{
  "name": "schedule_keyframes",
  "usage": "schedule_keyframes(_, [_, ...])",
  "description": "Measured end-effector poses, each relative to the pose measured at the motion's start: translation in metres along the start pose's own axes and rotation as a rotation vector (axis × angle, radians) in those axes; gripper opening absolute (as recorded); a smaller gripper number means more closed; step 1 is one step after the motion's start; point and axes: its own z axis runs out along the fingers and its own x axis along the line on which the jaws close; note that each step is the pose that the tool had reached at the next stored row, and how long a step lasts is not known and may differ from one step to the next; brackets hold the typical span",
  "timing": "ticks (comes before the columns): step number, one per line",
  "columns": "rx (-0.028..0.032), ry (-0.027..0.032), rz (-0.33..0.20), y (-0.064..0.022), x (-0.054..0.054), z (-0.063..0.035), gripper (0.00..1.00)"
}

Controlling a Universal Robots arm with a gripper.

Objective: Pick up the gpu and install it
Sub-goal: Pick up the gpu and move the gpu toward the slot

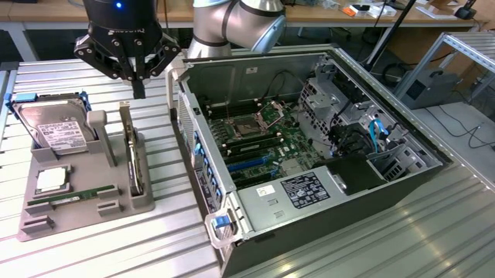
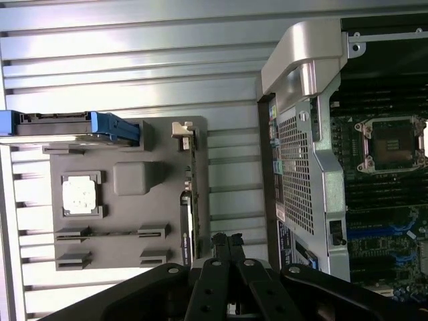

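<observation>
Exterior view: the hand (image 1: 138,92) is closed and empty. It hovers above the far end of the gpu (image 1: 134,159), which stands on edge in the grey holder (image 1: 73,217) on the counter.

Wrist view: the gpu (image 2: 189,207) runs lengthwise just beside the hand, apart from it.

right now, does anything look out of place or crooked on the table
Nothing stands out. The graphics card stands on edge in its slot on the gray holder, the hard drive stands upright on the same holder, and the gripper hangs above the card.
</observation>
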Motion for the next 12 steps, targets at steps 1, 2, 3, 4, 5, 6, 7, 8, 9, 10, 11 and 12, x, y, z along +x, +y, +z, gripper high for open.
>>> schedule_keyframes(1, [0.0000, 0.0000, 0.000, 0.0000, 0.0000, 0.0000, 0.11])
schedule_keyframes(2, [0.0000, 0.0000, 0.000, 0.0000, 0.0000, 0.0000, 0.11])
schedule_keyframes(3, [0.0000, 0.0000, 0.000, 0.0000, 0.0000, 0.0000, 0.11])
schedule_keyframes(4, [0.0000, 0.0000, 0.000, 0.0000, 0.0000, 0.0000, 0.11])
schedule_keyframes(5, [0.0000, 0.0000, 0.000, 0.0000, 0.0000, 0.0000, 0.11])
schedule_keyframes(6, [0.0000, 0.0000, 0.000, 0.0000, 0.0000, 0.0000, 0.11])
schedule_keyframes(7, [0.0000, 0.0000, 0.000, 0.0000, 0.0000, 0.0000, 0.11])
schedule_keyframes(8, [0.0000, 0.0001, 0.000, 0.0000, 0.0000, 0.0000, 0.11])
schedule_keyframes(9, [0.0000, 0.0000, 0.000, 0.0000, 0.0000, 0.0000, 0.11])
schedule_keyframes(10, [0.0000, 0.0000, 0.000, 0.0000, 0.0000, 0.0000, 0.24])
schedule_keyframes(11, [0.0000, 0.0000, 0.000, 0.0000, 0.0000, 0.0000, 0.36])
schedule_keyframes(12, [0.0000, 0.0000, 0.000, 0.0000, 0.0000, 0.0000, 0.48])
